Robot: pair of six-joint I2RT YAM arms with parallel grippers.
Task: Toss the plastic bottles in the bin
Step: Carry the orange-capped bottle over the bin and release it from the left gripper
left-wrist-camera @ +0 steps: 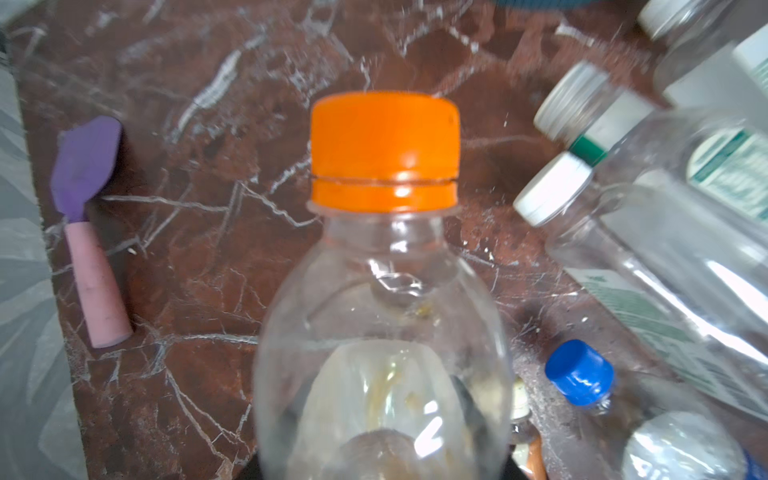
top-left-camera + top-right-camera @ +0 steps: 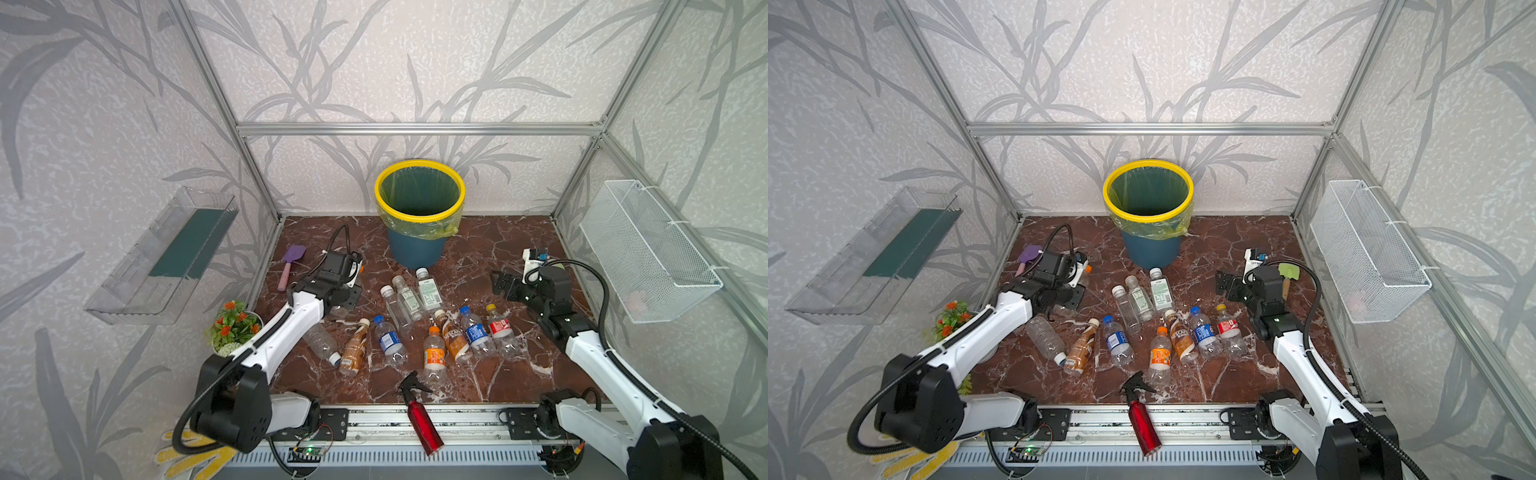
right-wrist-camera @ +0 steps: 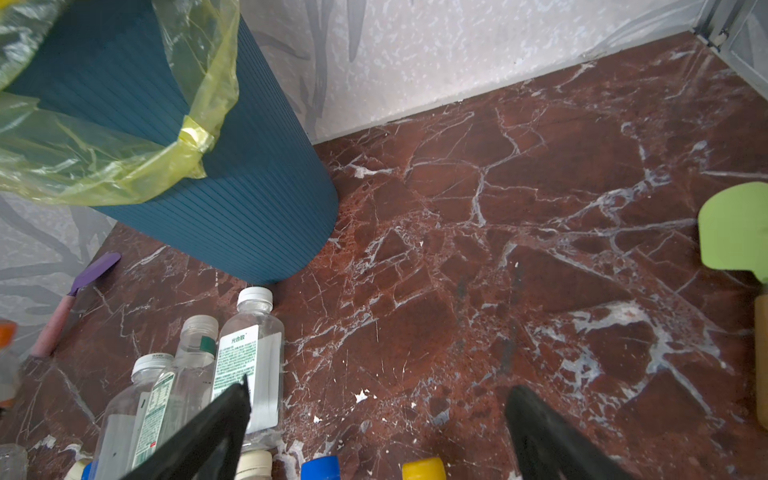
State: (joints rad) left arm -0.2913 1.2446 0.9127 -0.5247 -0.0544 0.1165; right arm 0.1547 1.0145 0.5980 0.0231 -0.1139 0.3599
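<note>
Ten or so plastic bottles (image 2: 434, 357) lay scattered on the marble table (image 2: 498, 245) in front of the bin (image 2: 415, 253), which stood upright at the back against the wall. One more, the orange-capped bottle (image 1: 384, 291), was in my left gripper (image 2: 351, 296). The jaws were clamped on its clear body low down, with the cap pointing away from the wrist, off to the left of the bin. The wrist picture was soft, so I could not say for certain whether that bottle was clear of the table. My right gripper (image 3: 374, 436) hung spread wide and empty, to the right of the three white-capped bottles (image 3: 249, 357) and near the bin's right side.

I judged this to be the lift-and-carry. To do it well I wanted to raise the bottle straight up before swinging it across, so it would not sweep the bottles lying nearby. I also wanted a steady squeeze, because a thin wall held that low could buckle or slip. It then needed to go well above the yellow rim (image 2: 419, 217) and sit centred over the mouth before release, or it might bounce off the ring or snag the liner. I meant to keep the right arm back until the left was out of the way. The red spray bottle (image 2: 422, 419) at the front edge was not part of the job.
</note>
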